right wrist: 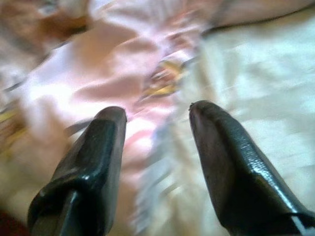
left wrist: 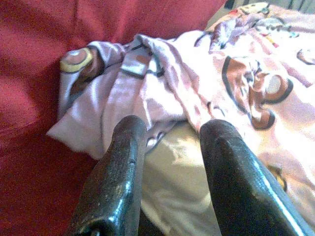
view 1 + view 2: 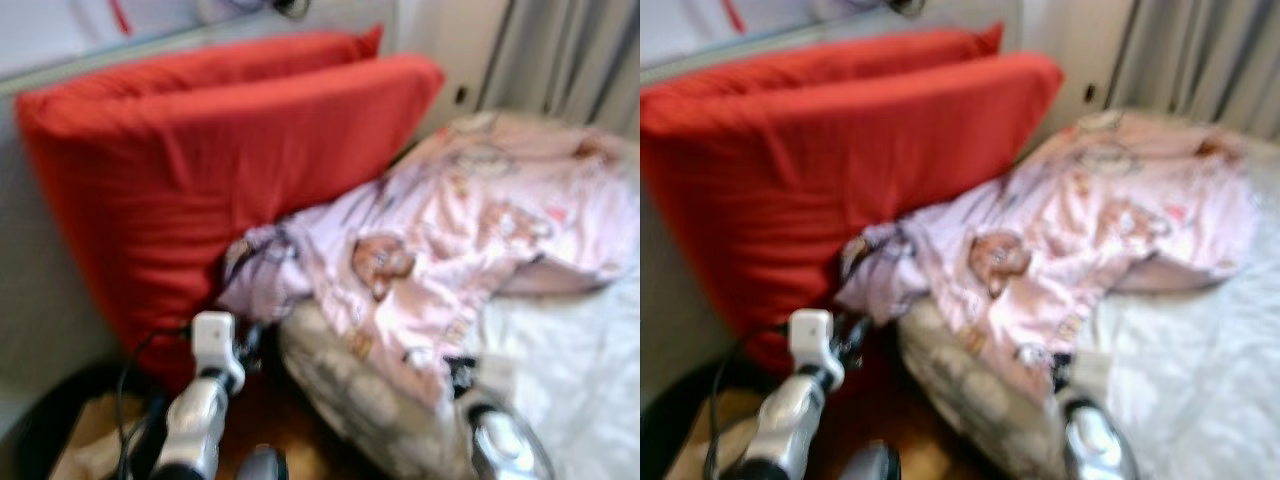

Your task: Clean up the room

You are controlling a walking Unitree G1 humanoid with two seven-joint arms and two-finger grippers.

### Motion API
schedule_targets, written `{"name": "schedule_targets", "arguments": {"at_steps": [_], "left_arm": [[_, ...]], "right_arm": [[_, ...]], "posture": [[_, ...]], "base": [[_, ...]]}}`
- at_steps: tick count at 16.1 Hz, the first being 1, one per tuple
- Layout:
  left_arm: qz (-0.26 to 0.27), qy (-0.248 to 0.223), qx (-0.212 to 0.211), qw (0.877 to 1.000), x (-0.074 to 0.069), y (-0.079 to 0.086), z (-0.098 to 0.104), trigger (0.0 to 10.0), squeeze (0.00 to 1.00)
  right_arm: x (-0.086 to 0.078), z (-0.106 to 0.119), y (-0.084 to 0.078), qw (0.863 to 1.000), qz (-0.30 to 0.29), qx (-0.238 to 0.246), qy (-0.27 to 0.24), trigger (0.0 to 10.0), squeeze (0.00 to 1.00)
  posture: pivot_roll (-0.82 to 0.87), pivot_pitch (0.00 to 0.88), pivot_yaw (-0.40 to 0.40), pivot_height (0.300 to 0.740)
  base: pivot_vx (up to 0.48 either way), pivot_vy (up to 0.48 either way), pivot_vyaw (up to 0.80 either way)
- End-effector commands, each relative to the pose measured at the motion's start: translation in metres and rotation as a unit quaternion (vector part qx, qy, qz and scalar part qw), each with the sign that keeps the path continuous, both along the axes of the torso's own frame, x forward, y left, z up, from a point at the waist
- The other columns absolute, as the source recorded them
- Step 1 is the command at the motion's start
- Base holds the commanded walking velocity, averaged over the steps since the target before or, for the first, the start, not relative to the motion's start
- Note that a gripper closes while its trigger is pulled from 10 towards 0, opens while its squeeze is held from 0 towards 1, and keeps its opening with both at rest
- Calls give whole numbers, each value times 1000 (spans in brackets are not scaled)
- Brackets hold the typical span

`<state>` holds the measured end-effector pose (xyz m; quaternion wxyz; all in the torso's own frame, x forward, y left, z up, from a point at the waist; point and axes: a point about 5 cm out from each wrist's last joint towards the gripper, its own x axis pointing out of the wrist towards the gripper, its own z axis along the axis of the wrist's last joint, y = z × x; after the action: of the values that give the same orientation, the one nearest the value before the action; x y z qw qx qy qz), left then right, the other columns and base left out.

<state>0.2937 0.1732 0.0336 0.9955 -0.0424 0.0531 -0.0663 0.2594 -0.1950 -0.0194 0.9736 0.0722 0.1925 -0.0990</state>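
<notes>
Across the middle of the frame, a pink printed blanket [image 3: 470, 240] lies rumpled over the bed [image 3: 580, 380], its near corner spilling off the mattress edge toward two big red cushions [image 3: 200, 170] that lean against the wall in the upper left. Grey curtains [image 3: 570, 60] hang in the upper right. Both eye views are blurred, so finer detail is lost.

At the lower left, the left hand [image 2: 167, 142] is spread, its two black fingers [image 2: 118, 167] pointing at the bunched corner of the blanket where it meets the red cushion; nothing sits between them, and they look just short of the cloth. At the lower right of the frame, the right hand [image 1: 157, 118] is also spread and holds nothing, hanging over the line where the blanket edge meets the pale sheet [image 1: 256, 64].

Judging by this, the step in hand is the approach to the blanket, presumably to straighten or fold it; no grasp is made yet. The next move likely calls for each hand to go on to its part of the edge and pinch a good fold of cloth. Loose fabric slips easily, and the left corner lies tight against the cushion, so a careless pinch could catch that too.
</notes>
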Motion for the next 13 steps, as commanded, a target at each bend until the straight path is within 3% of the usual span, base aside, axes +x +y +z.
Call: {"name": "schedule_targets", "arguments": {"at_steps": [1,6,8,10,12,13], "left_arm": [[15,12,4,1000,-4,10,-4,10000,0],[7,9,5,1000,-5,7,-3,10000,0],[0,-2,4,1000,-3,6,3,10000,0],[-7,-16,0,1000,1,3,12,10000,0],[-9,-27,-6,1000,2,1,18,10000,0],[-11,-33,-8,999,5,-3,24,10000,0]], "right_arm": [[4,0,11,1000,4,13,4,10000,0],[12,-1,29,996,71,37,37,10000,0],[15,-1,40,992,116,22,53,10000,0],[20,2,46,990,129,39,51,10000,1000],[22,4,50,989,134,49,45,10000,1000],[25,6,50,988,143,31,50,10000,1000]], "posture": [[67,0,0,625],[78,0,8,625],[102,47,21,625],[119,79,29,625],[131,105,38,625],[142,130,43,625]], "base": [[281,0,-488],[0,0,0],[0,0,0],[0,0,0],[0,0,0],[0,0,0]]}}
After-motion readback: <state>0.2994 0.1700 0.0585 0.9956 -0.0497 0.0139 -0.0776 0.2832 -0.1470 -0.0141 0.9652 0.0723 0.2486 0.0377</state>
